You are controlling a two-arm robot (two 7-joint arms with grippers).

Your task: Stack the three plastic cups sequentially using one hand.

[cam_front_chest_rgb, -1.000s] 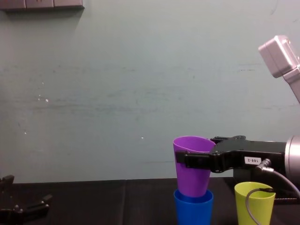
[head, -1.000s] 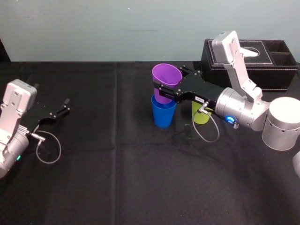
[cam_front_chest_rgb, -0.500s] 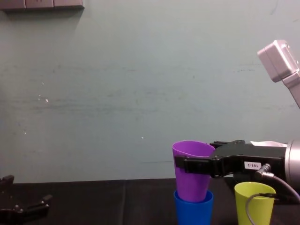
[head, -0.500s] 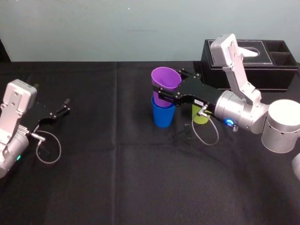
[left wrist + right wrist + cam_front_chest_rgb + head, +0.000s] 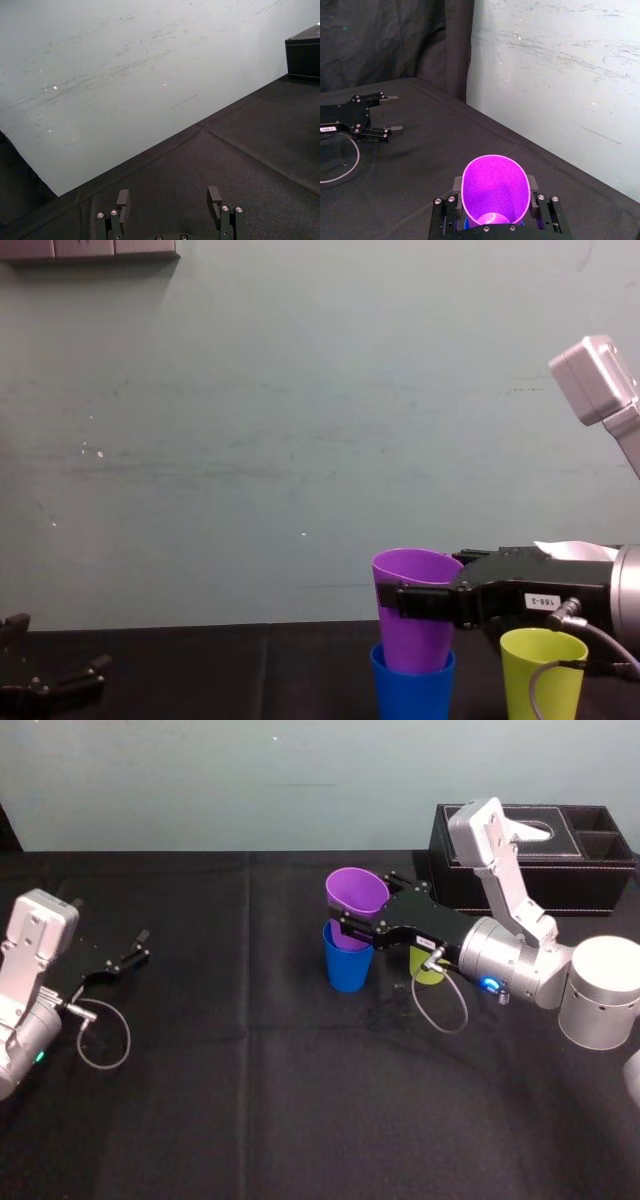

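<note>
Gripping the purple cup (image 5: pixel 356 892) just below its rim, the right gripper (image 5: pixel 352 923) has its fingers (image 5: pixel 544 210) pressed against opposite sides of the cup wall. The cup's lower part sits inside the blue cup (image 5: pixel 348 965), mid-table (image 5: pixel 300 1100). The yellow-green cup (image 5: pixel 431 971) stands near, on the right. The left gripper (image 5: pixel 140 946) is parked at the far left, fingers wide apart, holding nothing.

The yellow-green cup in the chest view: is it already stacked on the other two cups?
No, the yellow-green cup stands alone, apart from the purple cup nested in the blue cup.
</note>
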